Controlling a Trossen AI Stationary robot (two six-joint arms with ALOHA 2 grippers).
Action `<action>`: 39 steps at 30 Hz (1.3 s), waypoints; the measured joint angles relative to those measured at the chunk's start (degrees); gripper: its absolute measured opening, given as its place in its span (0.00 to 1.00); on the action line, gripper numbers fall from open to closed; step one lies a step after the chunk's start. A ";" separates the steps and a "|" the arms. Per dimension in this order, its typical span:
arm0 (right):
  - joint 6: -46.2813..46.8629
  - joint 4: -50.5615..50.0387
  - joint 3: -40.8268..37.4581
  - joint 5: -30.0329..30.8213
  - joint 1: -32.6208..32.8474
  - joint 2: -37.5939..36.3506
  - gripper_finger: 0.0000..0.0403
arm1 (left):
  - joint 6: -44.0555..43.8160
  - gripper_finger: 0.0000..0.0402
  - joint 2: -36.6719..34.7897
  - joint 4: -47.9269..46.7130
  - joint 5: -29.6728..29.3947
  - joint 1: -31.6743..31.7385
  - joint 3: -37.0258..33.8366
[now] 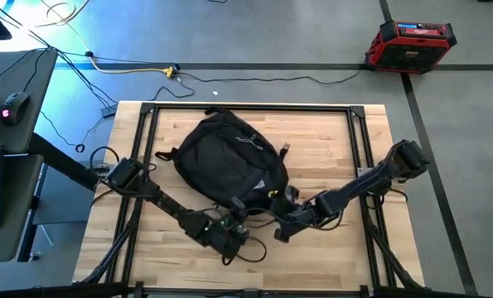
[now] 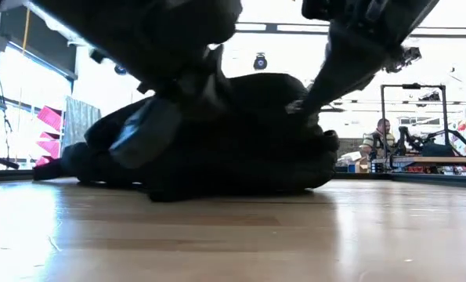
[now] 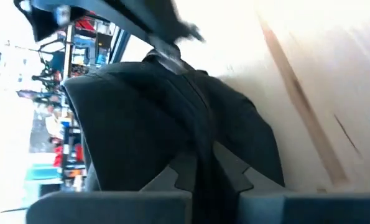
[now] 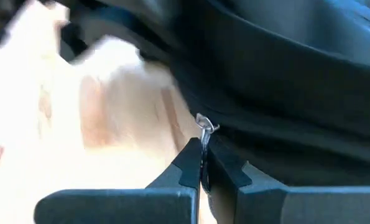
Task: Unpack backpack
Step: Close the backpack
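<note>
The black backpack [image 1: 228, 156] lies flat on the wooden table [image 1: 345, 257], and in the low view it shows as a dark mound [image 2: 248, 149]. Both grippers are at its near edge. My left gripper [image 1: 236, 209] is shut on a dark ridge of the pack's fabric [image 3: 200, 155]. My right gripper [image 1: 284, 199] is shut on a small silver zipper pull [image 4: 204, 127] at the pack's near right side. The pack's top loop [image 1: 215, 110] points toward the table's far edge. My left gripper pinches a raised dark fold or strap of the backpack [image 3: 201, 171] between its two fingers [image 3: 171, 180]; which it is cannot be told. The fingers come from the near side, slanting slightly down, and the pack's bulk rests on the table. My right gripper pinches the silver zipper pull [image 4: 203, 138] at its fingertips [image 4: 186, 163]. The fingers slant down from the near right side. The pull stands up out of the pinch, attached to the pack's dark seam just above the table.
Black frame rails [image 1: 138, 149] run along the table's sides and far edge. The near part of the table [image 1: 329, 265] is bare wood. On the floor beyond lie a red and black case [image 1: 410, 43] and cables [image 1: 138, 70]. A person [image 2: 381, 135] sits far behind.
</note>
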 joint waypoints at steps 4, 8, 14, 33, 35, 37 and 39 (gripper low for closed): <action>4.39 -10.23 0.04 -0.45 -1.53 -2.40 0.00 | -0.99 0.01 0.04 -5.57 -3.61 -3.69 -0.27; 4.56 -16.06 0.08 -1.02 -3.11 -2.58 0.00 | -7.69 0.00 0.04 -14.17 -7.60 -7.17 -0.23; 1.48 -11.03 -0.75 -2.53 -3.13 -2.45 0.00 | -25.86 0.00 -0.90 -31.23 -12.47 -9.40 -2.50; -0.03 0.32 -0.72 3.15 -1.72 -2.36 0.00 | -42.61 0.25 -27.95 -37.31 2.50 -11.59 -8.29; -1.58 1.68 -0.72 3.28 -1.68 -2.36 0.00 | -38.19 0.26 -28.76 -28.80 2.71 -12.14 -8.20; -3.33 3.87 -0.72 3.29 -1.68 -2.36 0.00 | -31.45 0.26 -28.36 -20.18 4.38 -11.65 -8.19; -4.75 5.72 -0.72 3.47 -1.57 -2.36 0.00 | -24.40 0.26 -26.87 -10.68 6.67 -9.95 -8.54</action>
